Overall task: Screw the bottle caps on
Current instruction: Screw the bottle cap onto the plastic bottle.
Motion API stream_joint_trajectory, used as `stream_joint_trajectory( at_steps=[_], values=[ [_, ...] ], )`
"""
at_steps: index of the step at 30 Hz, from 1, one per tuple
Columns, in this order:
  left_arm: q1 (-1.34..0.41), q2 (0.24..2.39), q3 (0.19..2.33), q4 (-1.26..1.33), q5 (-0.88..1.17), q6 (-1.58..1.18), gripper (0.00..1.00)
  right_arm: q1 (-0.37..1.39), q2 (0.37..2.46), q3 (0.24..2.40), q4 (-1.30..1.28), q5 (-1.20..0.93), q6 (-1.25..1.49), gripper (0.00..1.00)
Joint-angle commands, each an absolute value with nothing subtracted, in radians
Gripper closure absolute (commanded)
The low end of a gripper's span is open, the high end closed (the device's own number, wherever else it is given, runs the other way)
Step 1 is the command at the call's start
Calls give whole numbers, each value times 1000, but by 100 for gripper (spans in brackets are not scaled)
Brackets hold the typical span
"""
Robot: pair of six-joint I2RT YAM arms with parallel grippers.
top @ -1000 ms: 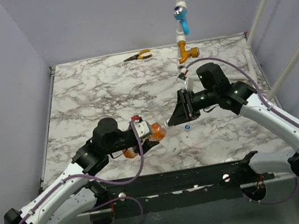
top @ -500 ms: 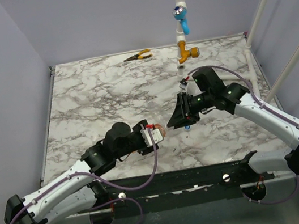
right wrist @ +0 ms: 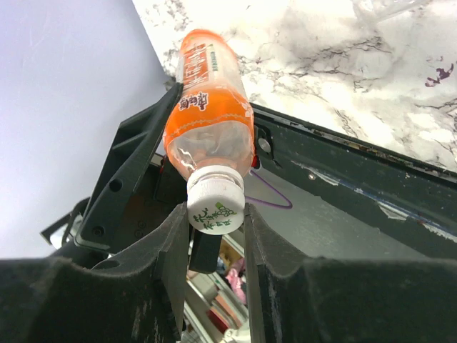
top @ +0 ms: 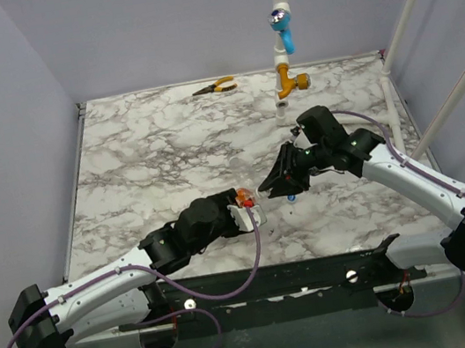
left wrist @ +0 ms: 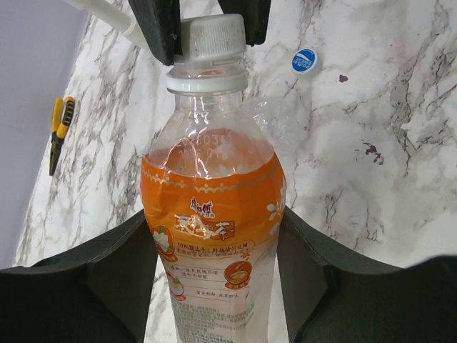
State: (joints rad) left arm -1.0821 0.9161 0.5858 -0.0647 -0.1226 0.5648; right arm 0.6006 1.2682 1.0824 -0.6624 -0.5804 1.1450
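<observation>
The bottle (left wrist: 211,200), clear with an orange label, is held tilted above the table, neck end up. My left gripper (left wrist: 214,261) is shut on its body (top: 244,197). A whitish bottle cap (left wrist: 212,37) sits on the bottle's neck. My right gripper (right wrist: 214,214) is shut on this cap (right wrist: 216,201), one finger on each side. The two grippers meet nose to nose (top: 262,192) near the table's middle front. The blue bottle cap (left wrist: 304,60) lies loose on the marble just beside the right gripper (top: 293,197).
Orange-handled pliers (top: 214,88) lie at the table's back edge. A white pipe with blue and orange valve handles (top: 283,40) hangs over the back right. White rods (top: 428,61) slant along the right side. A black rail (top: 320,271) runs along the front edge.
My left arm has stretched forward and right, turning its wrist and tilting the bottle. The right gripper has shifted slightly left with the whitish cap.
</observation>
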Motion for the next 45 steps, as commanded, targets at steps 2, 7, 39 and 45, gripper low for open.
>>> stream_joint_trajectory(
  at_steps=[2,7,39,45],
  values=[
    [-1127,918,606,204,-103,615,55,620,1308,1071,-695,-490,1238,81],
    [-1135,925,605,218,-118,618,55,620,1319,1111,-700,-470,1253,82],
    [-1136,905,512,533,-121,432,62,618,1367,1332,-779,-507,1039,83],
    [-1137,972,467,746,-119,442,63,618,1403,1410,-862,-495,994,83]
  ],
)
